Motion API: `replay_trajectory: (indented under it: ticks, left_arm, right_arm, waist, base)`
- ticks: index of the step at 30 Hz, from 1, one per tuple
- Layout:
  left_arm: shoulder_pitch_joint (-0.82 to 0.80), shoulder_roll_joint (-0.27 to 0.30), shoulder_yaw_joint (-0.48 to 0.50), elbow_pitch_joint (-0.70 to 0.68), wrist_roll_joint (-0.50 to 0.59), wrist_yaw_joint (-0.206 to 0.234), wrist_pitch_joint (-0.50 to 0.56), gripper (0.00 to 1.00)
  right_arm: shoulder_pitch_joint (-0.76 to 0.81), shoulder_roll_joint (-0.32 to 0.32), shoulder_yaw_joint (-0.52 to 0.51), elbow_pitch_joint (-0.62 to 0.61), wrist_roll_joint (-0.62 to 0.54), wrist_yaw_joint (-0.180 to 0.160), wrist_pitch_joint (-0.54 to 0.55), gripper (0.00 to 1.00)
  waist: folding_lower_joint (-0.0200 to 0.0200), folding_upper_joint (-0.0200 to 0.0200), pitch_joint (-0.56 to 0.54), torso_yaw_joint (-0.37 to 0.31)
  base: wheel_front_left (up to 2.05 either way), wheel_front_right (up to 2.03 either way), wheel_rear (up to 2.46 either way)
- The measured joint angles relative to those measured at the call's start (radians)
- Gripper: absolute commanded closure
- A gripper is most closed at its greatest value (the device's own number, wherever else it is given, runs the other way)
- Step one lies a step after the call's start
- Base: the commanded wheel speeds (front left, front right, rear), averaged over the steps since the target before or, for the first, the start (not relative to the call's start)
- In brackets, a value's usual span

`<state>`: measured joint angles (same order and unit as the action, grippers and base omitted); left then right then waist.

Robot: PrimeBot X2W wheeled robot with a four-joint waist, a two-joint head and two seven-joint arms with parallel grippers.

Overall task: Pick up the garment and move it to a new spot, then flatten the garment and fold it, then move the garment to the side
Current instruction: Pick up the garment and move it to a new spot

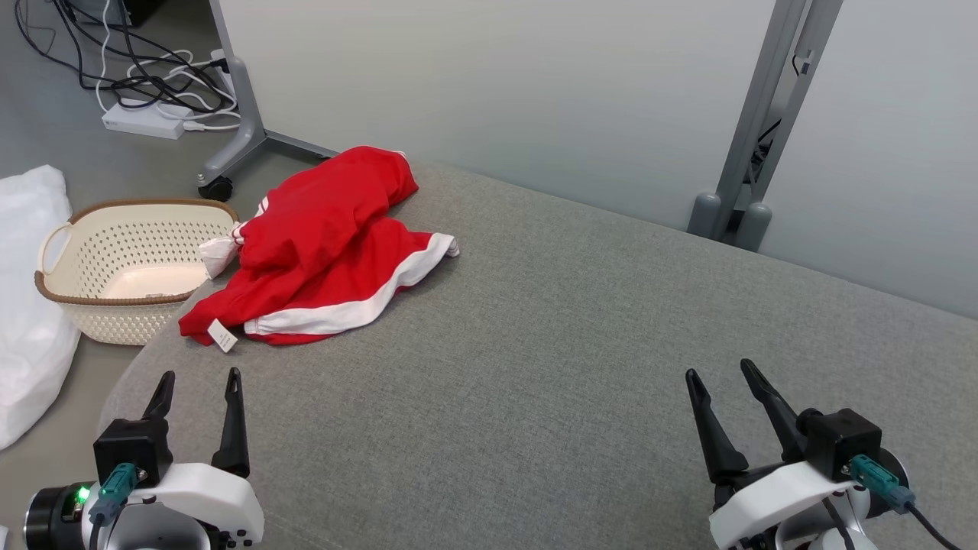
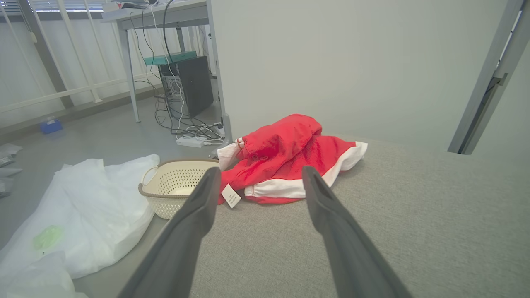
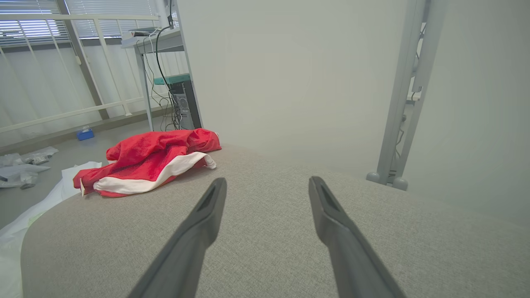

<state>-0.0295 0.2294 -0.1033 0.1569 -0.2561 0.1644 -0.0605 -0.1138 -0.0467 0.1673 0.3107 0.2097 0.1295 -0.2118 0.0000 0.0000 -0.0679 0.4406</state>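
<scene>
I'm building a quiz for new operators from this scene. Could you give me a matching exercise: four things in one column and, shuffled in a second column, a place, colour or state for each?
Things
1. garment
2. basket
3. left gripper
4. plastic bag

Descriptions
A. cream, standing on the floor
B. jaws open, holding nothing
C. red, crumpled on the grey surface
D. white, lying on the floor

Pairs: 1-C, 2-A, 3-B, 4-D

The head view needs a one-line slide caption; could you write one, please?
Left claw and right claw open and empty; red garment crumpled on grey surface beside basket.
</scene>
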Motion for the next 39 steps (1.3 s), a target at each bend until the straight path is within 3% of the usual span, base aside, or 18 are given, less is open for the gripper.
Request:
replay_trajectory:
  ticks: [15, 23, 26, 31, 39]
  left_arm:
    - [-0.013, 0.019, -0.008, -0.014, -0.016, -0.005, 0.009, 0.00]
    - [-0.189, 0.079, 0.021, -0.157, -0.011, -0.006, 0.052, 0.00]
    - [-0.289, 0.112, 0.032, -0.169, -0.019, -0.029, 0.089, 0.00]
    - [-0.439, 0.151, 0.049, -0.052, -0.068, -0.083, 0.159, 0.00]
    - [-0.595, 0.172, 0.087, 0.380, -0.167, -0.153, 0.205, 0.00]
  right_arm:
    - [0.000, 0.000, 0.002, 0.022, 0.009, 0.000, -0.009, 0.00]
    - [-0.009, 0.000, 0.006, 0.005, -0.009, 0.000, -0.009, 0.00]
    - [-0.013, 0.000, 0.012, -0.007, -0.021, 0.000, -0.004, 0.00]
    - [-0.038, 0.000, 0.021, -0.044, -0.046, 0.000, 0.018, 0.00]
    - [-0.105, -0.014, 0.029, -0.111, -0.088, 0.000, 0.068, 0.00]
  waist:
    - [0.0000, 0.0000, -0.005, 0.019]
    - [0.0000, 0.0000, 0.014, 0.003]
    - [0.0000, 0.0000, 0.025, -0.020]
    - [0.0000, 0.0000, 0.065, -0.068]
    - [0.0000, 0.0000, 0.201, -0.158]
  base:
    - [0.00, 0.00, 0.00]
    - [0.00, 0.00, 0.00]
    - [0.00, 0.00, 0.00]
    - [0.00, 0.00, 0.00]
    - [0.00, 0.00, 0.00]
